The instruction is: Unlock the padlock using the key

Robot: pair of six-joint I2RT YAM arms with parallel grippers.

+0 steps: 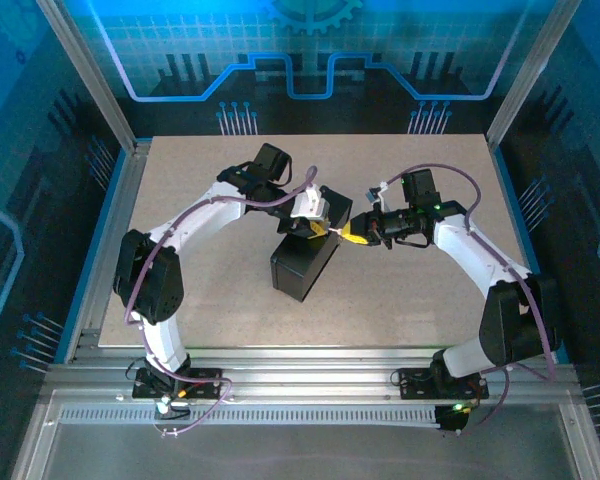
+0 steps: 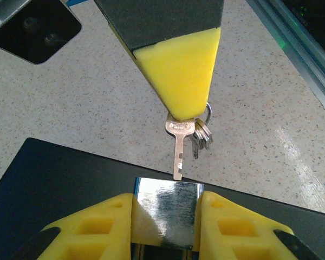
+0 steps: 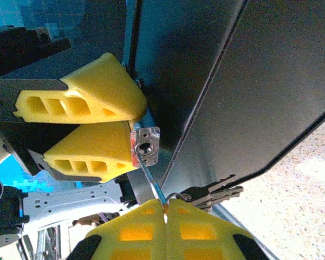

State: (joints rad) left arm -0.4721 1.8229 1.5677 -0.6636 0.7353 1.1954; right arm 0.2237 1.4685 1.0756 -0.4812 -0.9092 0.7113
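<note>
Yellow pads of my left gripper (image 2: 167,201) clamp the padlock (image 2: 168,214) from both sides, just over the black box (image 2: 54,184); its keyhole face points at my right gripper (image 3: 166,205), close by; that one is pressed together on the head of the key (image 2: 177,154), blade aimed at the lock; the tip meets the edge of the padlock's face, beside the keyhole rather than in it; spare keys (image 2: 201,135) hang on a ring next to the held key.
</note>
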